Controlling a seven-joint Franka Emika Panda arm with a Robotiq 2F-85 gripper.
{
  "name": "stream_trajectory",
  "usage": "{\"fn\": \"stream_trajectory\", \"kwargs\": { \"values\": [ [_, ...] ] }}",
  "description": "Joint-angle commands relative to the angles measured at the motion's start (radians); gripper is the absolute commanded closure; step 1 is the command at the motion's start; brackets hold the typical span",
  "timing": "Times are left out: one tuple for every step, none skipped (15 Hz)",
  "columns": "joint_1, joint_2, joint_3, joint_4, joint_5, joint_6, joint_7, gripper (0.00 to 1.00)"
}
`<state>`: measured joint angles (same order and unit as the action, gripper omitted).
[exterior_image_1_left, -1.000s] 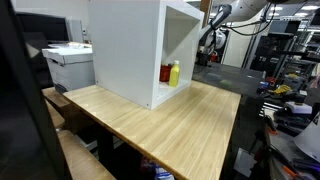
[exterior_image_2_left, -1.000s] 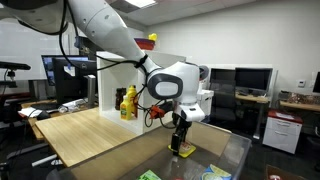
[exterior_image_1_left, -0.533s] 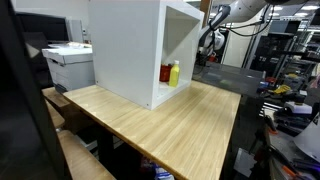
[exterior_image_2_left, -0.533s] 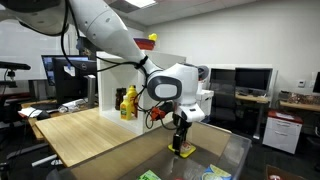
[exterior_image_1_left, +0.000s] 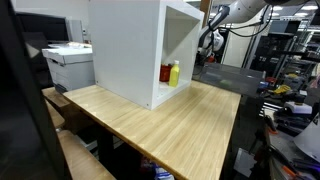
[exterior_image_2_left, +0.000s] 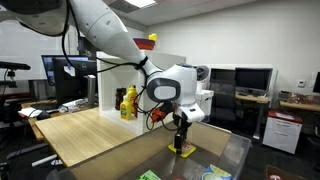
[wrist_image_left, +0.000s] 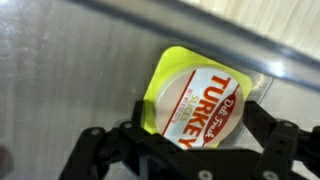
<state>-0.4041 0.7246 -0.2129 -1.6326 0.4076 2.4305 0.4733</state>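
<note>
A yellow-rimmed packet of turkey slices (wrist_image_left: 200, 90) with a red and white label lies flat on a grey translucent surface (wrist_image_left: 70, 70). My gripper (wrist_image_left: 200, 118) stands open right over it, one black finger on each side of the packet, close to its edges. In an exterior view the gripper (exterior_image_2_left: 181, 143) points straight down onto the packet (exterior_image_2_left: 186, 152) toward the grey table's far side. Whether the fingers touch the packet cannot be told. In an exterior view only the arm (exterior_image_1_left: 212, 30) shows, far back behind the white cabinet.
A white open cabinet (exterior_image_1_left: 130, 45) stands on the wooden table (exterior_image_1_left: 170, 125), with a yellow bottle (exterior_image_1_left: 175, 72) and a red one (exterior_image_1_left: 166, 74) inside. A white box (exterior_image_1_left: 68, 62) sits beyond it. Green and blue packets (exterior_image_2_left: 150, 175) lie near the front edge.
</note>
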Motion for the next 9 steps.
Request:
{"fn": "stream_trajectory", "kwargs": {
  "values": [
    [-0.018,0.0,0.025,0.001,0.04,0.031,-0.057,0.0],
    [-0.017,-0.001,0.024,0.002,0.039,0.03,-0.055,0.0],
    [-0.018,-0.003,0.025,0.005,0.039,0.03,-0.055,0.0],
    [-0.017,-0.003,0.025,0.007,0.039,0.029,-0.052,0.0],
    [-0.016,-0.005,0.024,0.012,0.038,0.025,-0.049,0.0],
    [-0.016,-0.006,0.024,0.015,0.038,0.024,-0.048,0.0],
    [-0.017,-0.007,0.025,0.02,0.039,0.025,-0.05,0.0],
    [-0.019,-0.009,0.027,0.023,0.041,0.02,-0.05,0.0],
    [-0.021,-0.01,0.027,0.027,0.042,0.018,-0.05,0.0]
  ]
}}
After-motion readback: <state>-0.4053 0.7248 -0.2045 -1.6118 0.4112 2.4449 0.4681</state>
